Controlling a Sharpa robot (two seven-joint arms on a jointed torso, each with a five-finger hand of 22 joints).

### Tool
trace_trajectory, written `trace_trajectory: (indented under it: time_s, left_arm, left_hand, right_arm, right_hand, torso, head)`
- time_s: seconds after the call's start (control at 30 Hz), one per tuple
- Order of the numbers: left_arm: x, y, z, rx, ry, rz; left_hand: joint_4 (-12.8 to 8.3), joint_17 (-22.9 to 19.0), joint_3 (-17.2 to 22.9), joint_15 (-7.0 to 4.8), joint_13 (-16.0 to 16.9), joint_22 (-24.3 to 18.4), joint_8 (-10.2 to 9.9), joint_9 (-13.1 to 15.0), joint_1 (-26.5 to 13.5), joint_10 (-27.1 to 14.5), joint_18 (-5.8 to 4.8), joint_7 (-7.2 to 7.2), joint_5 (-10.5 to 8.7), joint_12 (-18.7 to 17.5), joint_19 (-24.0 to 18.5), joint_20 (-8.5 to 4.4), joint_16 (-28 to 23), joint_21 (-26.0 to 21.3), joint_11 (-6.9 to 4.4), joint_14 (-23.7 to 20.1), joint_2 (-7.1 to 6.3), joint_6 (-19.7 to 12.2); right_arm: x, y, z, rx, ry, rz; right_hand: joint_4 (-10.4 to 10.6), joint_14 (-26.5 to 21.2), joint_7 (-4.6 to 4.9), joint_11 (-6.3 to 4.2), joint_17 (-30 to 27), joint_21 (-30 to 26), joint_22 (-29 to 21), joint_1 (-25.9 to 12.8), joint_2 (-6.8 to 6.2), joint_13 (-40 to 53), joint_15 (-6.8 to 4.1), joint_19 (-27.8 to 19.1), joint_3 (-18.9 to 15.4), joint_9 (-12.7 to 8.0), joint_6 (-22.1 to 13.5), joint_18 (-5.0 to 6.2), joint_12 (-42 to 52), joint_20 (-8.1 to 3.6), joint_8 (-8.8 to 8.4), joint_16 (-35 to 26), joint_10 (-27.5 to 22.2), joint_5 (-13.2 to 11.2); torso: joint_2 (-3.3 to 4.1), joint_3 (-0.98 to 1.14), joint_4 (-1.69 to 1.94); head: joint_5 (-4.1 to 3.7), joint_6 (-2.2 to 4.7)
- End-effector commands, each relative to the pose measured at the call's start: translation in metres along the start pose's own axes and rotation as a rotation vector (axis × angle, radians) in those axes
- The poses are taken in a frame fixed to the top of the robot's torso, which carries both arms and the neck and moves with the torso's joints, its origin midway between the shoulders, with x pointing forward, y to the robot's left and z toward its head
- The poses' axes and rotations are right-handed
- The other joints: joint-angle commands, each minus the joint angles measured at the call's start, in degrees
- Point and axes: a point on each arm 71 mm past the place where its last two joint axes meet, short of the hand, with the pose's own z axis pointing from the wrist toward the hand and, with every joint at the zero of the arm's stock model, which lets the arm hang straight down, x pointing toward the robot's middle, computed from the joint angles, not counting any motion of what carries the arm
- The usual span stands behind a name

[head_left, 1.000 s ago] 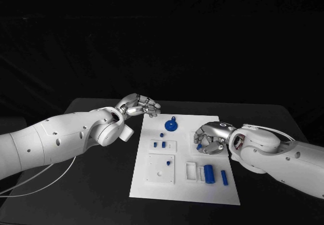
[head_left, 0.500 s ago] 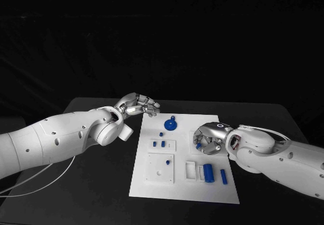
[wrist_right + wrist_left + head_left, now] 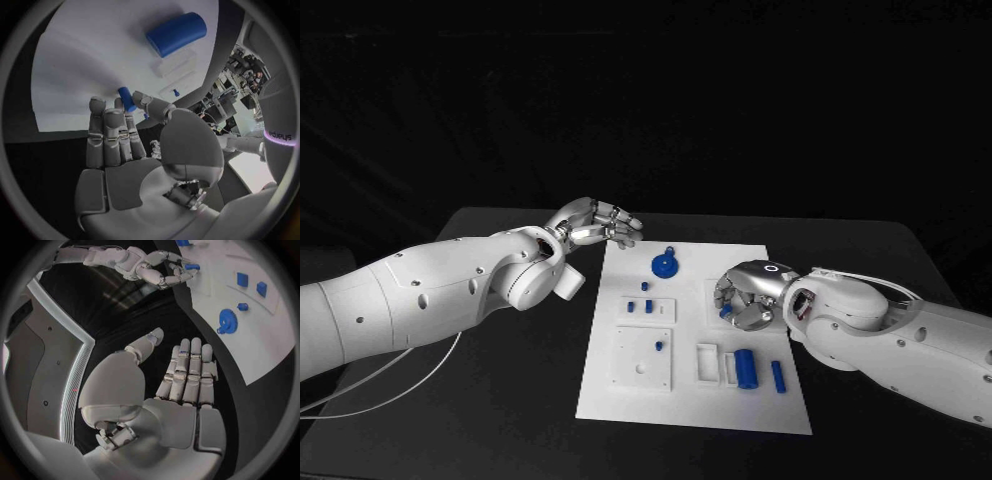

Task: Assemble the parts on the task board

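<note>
Two silver hands work at the white task board [image 3: 692,400]: the right hand [image 3: 747,297] pinches a small blue peg [image 3: 126,98] between thumb and fingertips just above the board's right side, while the left hand [image 3: 596,224], fingers apart and holding nothing, hovers beside the board's far corner, near the blue gear [image 3: 666,266].

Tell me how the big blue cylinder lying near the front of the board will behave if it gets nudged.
The blue cylinder lies on its side on the flat task board, so it will probably roll if pushed sideways. It looks like smooth, rigid plastic, likely stiff and somewhat slippery. The white block beside it may stop it rolling that way.
</note>
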Motion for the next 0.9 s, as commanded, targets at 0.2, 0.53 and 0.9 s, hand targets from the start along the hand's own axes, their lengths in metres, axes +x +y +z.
trace_trajectory:
  time_s: [0.2, 0.53, 0.9]
  left_arm:
    - [0.002, -0.002, 0.000, 0.014, 0.016, -0.010]
    - [0.002, -0.002, 0.000, 0.014, 0.017, -0.010]
    - [0.003, -0.002, 0.001, 0.014, 0.020, -0.010]
  left_hand:
    - [0.28, 0.13, -0.05, 0.11, -0.09, 0.11, 0.19, -0.10, -0.13, -0.53, 0.61, -0.09, 0.26, -0.01, 0.00, 0.31, -0.37, -0.33, 0.08, 0.49, 0.67, -0.37]
    - [0.32, 0.18, -0.08, 0.12, -0.12, 0.14, 0.19, -0.11, -0.20, -0.55, 0.60, -0.08, 0.25, -0.01, 0.00, 0.32, -0.43, -0.37, 0.09, 0.48, 0.69, -0.41]
    - [0.39, 0.25, -0.11, 0.12, -0.16, 0.17, 0.19, -0.12, -0.28, -0.56, 0.60, -0.07, 0.23, -0.01, -0.01, 0.33, -0.50, -0.42, 0.10, 0.48, 0.73, -0.44]
  right_arm:
    - [-0.003, 0.001, 0.000, -0.006, -0.049, -0.042]
    - [-0.005, 0.005, 0.000, -0.020, -0.078, -0.056]
    - [-0.022, 0.019, -0.009, -0.055, -0.087, -0.025]
  right_hand:
    - [-0.18, 0.08, -0.79, -0.93, 0.19, 0.68, 1.18, 0.38, 1.36, 1.78, -1.29, 0.24, 1.68, 0.90, 1.80, 2.56, 1.74, -0.39, 1.26, 0.40, 2.87, -0.27]
    - [-0.08, 0.18, -1.11, -1.53, 0.30, 1.04, 1.16, 0.37, 1.96, 3.45, -1.86, 0.47, 1.57, 1.57, 2.37, 2.56, 2.66, -0.57, 1.80, 0.40, 3.90, -0.28]
    - [-0.12, 0.25, -1.25, -1.72, 0.42, 1.24, 1.15, 0.64, 2.38, 4.42, -2.05, 0.50, 0.70, 2.01, 2.55, 2.56, 2.98, -0.70, 2.06, 0.43, 4.06, -0.28]
  torso:
    - [-0.02, 0.01, 0.02]
    - [-0.01, 0.01, 0.02]
    - [-0.02, -0.03, 0.01]
  head:
    - [0.03, -0.17]
    - [0.12, -0.16]
    - [0.38, -0.20]
